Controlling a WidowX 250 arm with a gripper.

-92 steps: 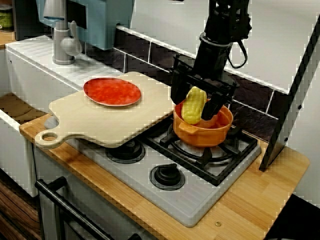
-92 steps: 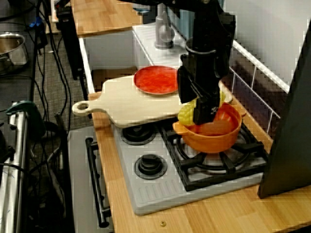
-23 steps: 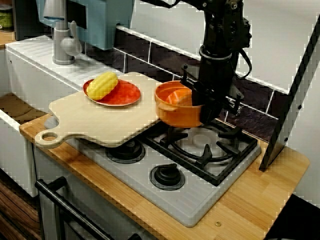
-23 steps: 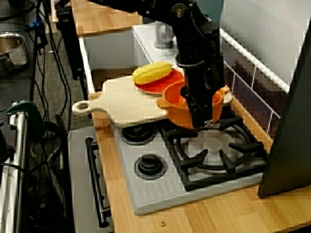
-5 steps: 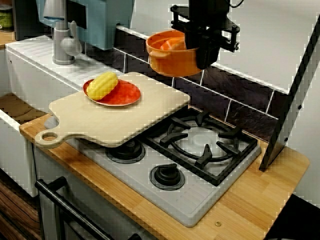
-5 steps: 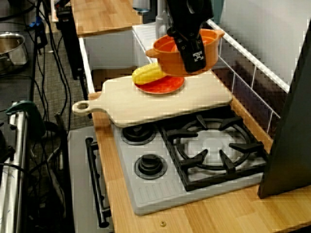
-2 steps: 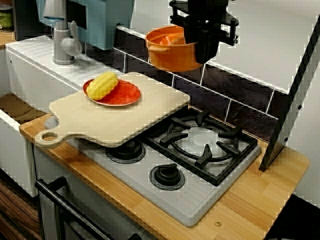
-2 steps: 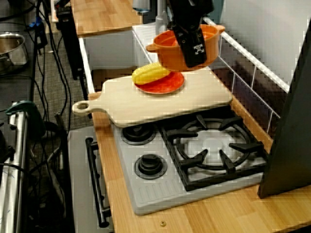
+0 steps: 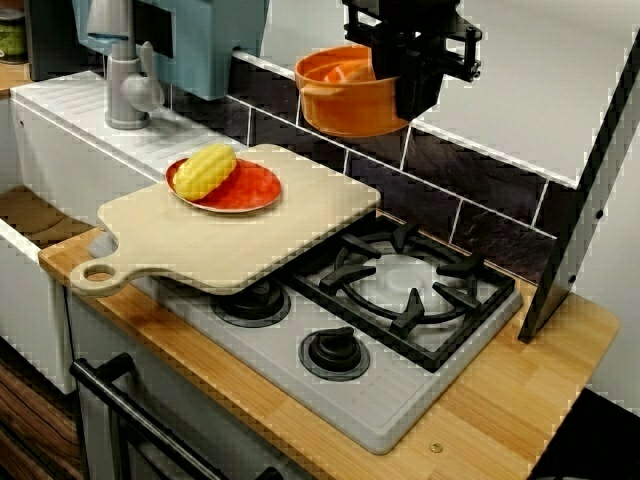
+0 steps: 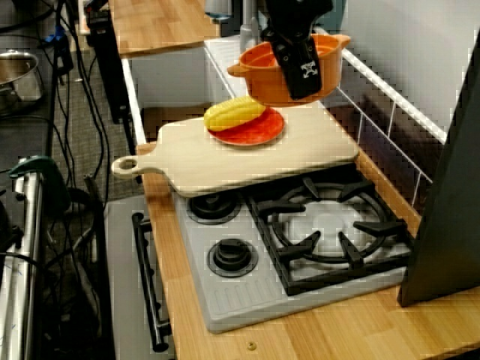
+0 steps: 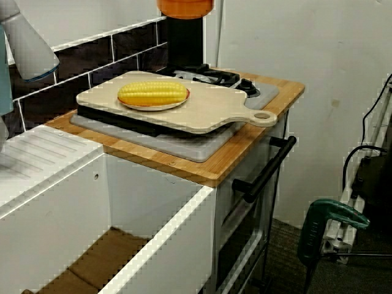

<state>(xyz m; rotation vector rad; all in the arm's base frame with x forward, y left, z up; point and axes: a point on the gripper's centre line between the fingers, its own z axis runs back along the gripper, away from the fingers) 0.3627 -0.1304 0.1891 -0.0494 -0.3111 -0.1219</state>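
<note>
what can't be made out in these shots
orange pot: view from the sink side, cut off by the top edge, only its base shows
gripper: side view, one of its fingers hidden inside the pot
red plate: view from the sink side, corn covers all but its rim

We get bright, even light from above in all three views. A soft shadow lies under the cutting board at the left edge of the surface. Outlines look jagged, slightly soft.
</note>
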